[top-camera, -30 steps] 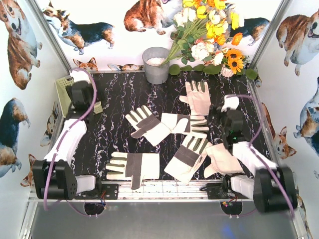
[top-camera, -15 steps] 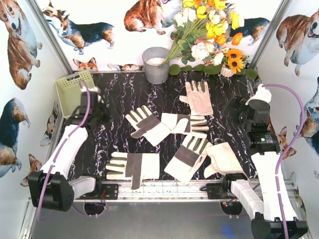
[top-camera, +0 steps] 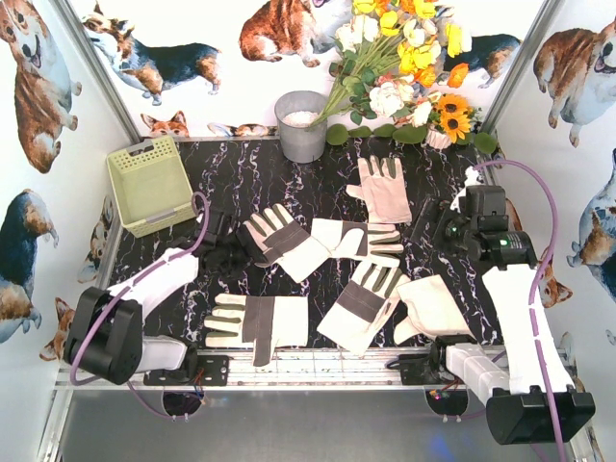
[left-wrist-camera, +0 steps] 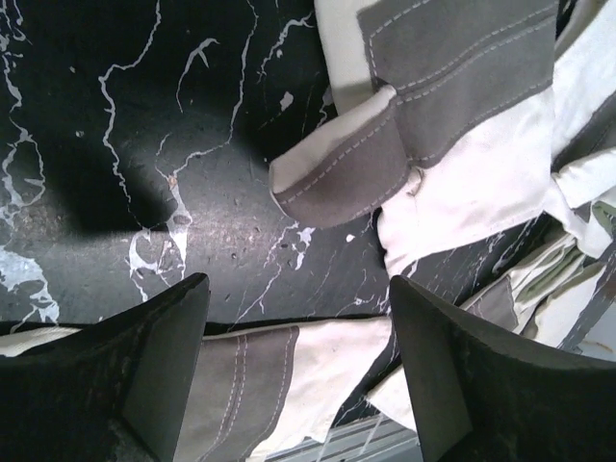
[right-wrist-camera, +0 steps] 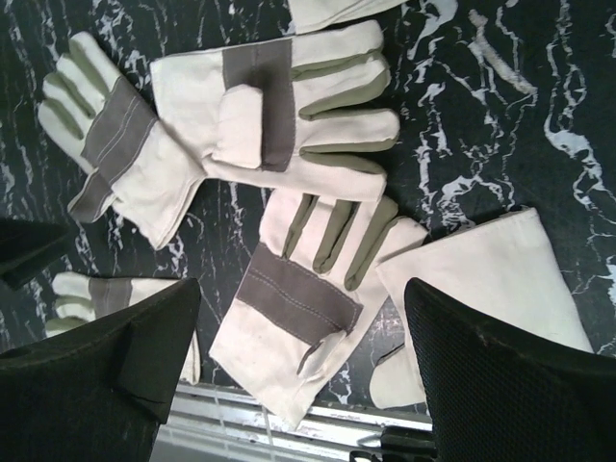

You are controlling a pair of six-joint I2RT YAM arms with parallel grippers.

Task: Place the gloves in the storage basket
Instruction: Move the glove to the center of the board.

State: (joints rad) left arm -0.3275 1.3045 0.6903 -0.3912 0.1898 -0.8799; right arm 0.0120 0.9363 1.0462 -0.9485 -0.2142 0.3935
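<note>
**Black marble table, six gloves loose, both grippers open**

Black marble table with corgi-print walls round it. I'm using the grey bucket at the back as my reference. The flowers are just right of the bucket.

The storage basket stands upright, left of the bucket and a bit nearer me. All six gloves lie flat on the marble, outside the basket:
- The plain pinkish glove is right of the bucket and nearer.
- The striped glove is straight toward me from the bucket, its cuff meeting the middle glove.
- Farthest from the bucket, in a row along the near edge, are the front glove, the angled glove and the plain cuffed glove.

The left gripper is left of the bucket and nearer, just beside the striped glove's fingers. I can't tell whether it touches them. In its wrist view the left gripper has its fingers spread wide and grips nothing, with marble and glove cloth showing between them.

The right gripper is well right of the bucket and nearer. In its wrist view the right gripper looks down on several gloves. Its fingers are wide apart and hold nothing.
</note>
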